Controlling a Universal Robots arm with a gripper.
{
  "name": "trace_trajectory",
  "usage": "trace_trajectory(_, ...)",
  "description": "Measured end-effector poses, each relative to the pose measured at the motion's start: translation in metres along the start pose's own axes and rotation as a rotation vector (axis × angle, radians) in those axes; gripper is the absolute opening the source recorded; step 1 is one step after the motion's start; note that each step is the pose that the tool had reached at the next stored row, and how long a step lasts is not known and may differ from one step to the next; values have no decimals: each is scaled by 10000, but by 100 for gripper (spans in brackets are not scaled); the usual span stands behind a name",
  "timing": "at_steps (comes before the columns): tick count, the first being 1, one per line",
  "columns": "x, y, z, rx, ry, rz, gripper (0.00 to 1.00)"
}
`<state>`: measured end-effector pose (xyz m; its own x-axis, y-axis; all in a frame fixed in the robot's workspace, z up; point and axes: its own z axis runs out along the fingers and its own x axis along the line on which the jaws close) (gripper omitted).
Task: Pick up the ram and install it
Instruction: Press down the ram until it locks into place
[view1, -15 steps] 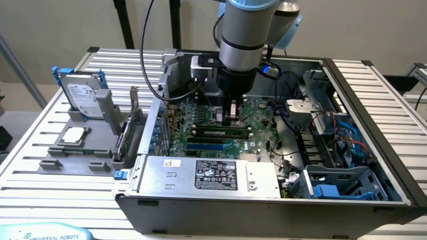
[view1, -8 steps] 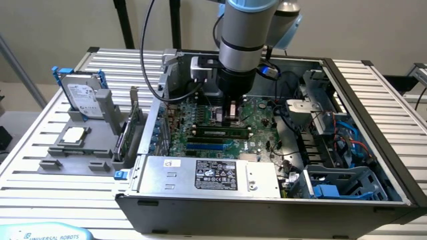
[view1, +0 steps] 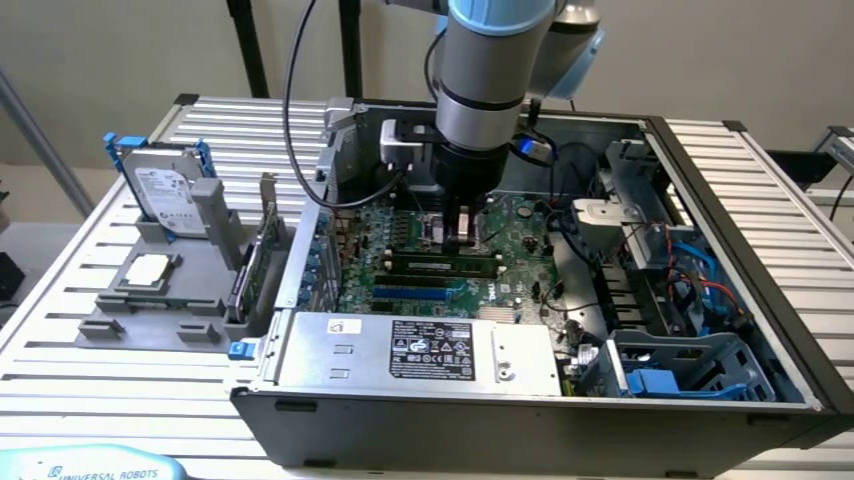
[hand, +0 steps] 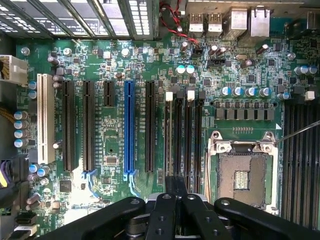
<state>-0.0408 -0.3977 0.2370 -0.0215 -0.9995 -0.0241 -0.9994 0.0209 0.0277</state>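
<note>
The ram (view1: 441, 266), a long green stick with black chips, stands on edge in a black memory slot on the motherboard (view1: 514, 225) inside the open computer case. A blue slot runs beside it, nearer the power supply. My gripper (view1: 462, 238) hangs straight down just above and behind the ram's middle. I cannot tell whether it touches the stick. In the wrist view the gripper (hand: 175, 184) has its fingers (hand: 168, 186) drawn close together, shut, and lined up with the black memory slots (hand: 178, 135) beside the empty processor socket (hand: 243, 175).
The case wall (view1: 327, 150) and drive cage (view1: 641, 170) hem in the board. The power supply (view1: 420, 348) lies along the near side. Loose cables (view1: 587, 250) cross beside the socket. A hard drive (view1: 167, 185), a processor chip (view1: 147, 268) and an expansion card (view1: 260, 250) sit in a grey holder outside the case.
</note>
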Motion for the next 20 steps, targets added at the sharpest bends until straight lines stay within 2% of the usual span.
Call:
trace_trajectory(7,4,-2,77,-5,19,6,11)
trace_trajectory(12,3,-2,119,-1,6,6,11)
trace_trajectory(14,0,-1,83,-2,-10,6,11)
trace_trajectory(18,-2,3,-71,-27,3,7,11)
trace_trajectory(20,-2,4,-89,-28,3,8,11)
